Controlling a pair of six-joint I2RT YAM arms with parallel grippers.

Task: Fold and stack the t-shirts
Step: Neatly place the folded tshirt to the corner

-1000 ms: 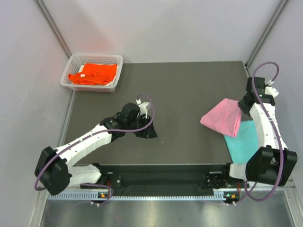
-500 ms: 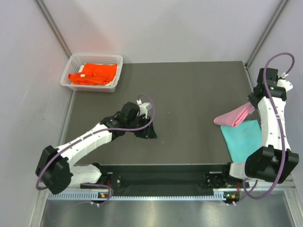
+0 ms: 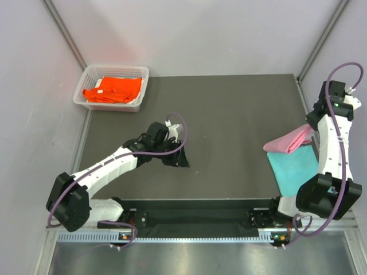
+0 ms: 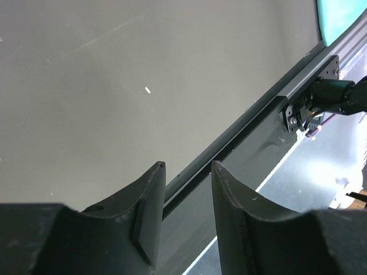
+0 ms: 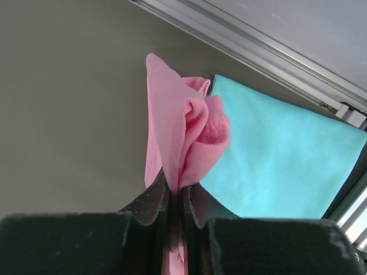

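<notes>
Right jaws pinching bunched pink shirt (image 5: 189,126), hanging at edge of teal shirt (image 5: 275,166). Left jaws spread, empty. My worry: single-point pinch lets fold unravel, so pink lands crooked on teal.

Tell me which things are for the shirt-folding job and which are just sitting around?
For the job:
pink t-shirt, pinched in the right gripper
teal t-shirt, flat on the table
orange t-shirt, in the white basket

Just sitting around:
the white basket itself
the table
left gripper, open, holding nothing
</notes>
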